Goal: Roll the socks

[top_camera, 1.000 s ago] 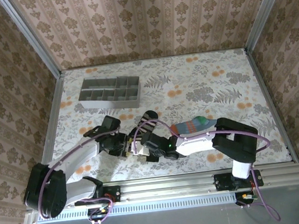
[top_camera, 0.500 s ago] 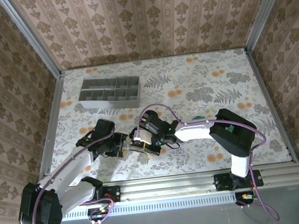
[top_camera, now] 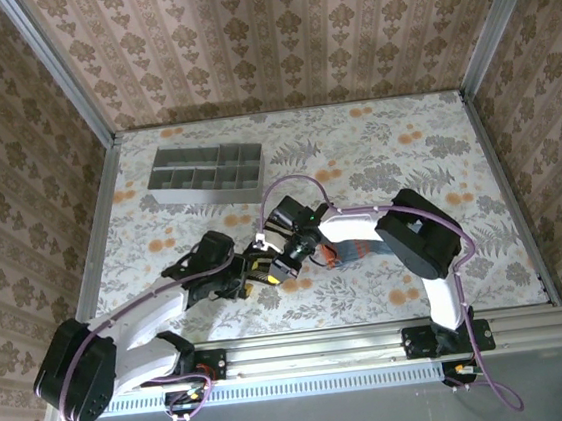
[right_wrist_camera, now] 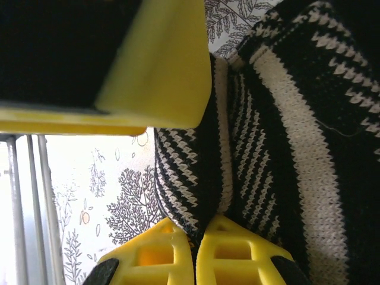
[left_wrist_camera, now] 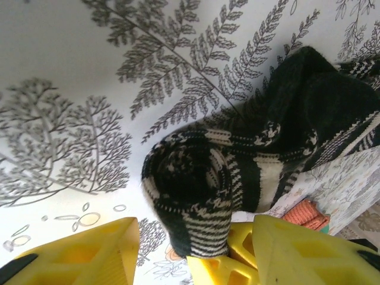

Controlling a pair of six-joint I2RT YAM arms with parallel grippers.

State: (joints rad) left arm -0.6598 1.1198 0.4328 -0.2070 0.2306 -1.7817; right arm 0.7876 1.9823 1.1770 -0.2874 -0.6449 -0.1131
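Observation:
The black-and-cream striped sock (left_wrist_camera: 196, 196) lies rolled at its near end on the floral table, its loose part running off to the right. My left gripper (left_wrist_camera: 196, 228) is open, one yellow finger on each side of the roll, with a gap at the left finger (left_wrist_camera: 89, 255). My right gripper (right_wrist_camera: 196, 237) is shut on the roll's striped edge (right_wrist_camera: 184, 178). Its tips (left_wrist_camera: 228, 261) show between the left fingers. The orange cuff (left_wrist_camera: 304, 214) of the teal sock (top_camera: 351, 251) peeks out beside the roll. From above, both grippers (top_camera: 253, 277) (top_camera: 272, 265) meet at centre front.
A grey compartment tray (top_camera: 209, 191) stands at the back left of the table. The right arm (top_camera: 414, 232) bends across the middle over the socks. Metal rails (top_camera: 375, 336) line the near edge, and wallpapered walls close in the other sides.
The right arm has turned its gripper over the socks, hiding most of them from above. The left gripper has moved right toward the roll and its jaws are as open as before.

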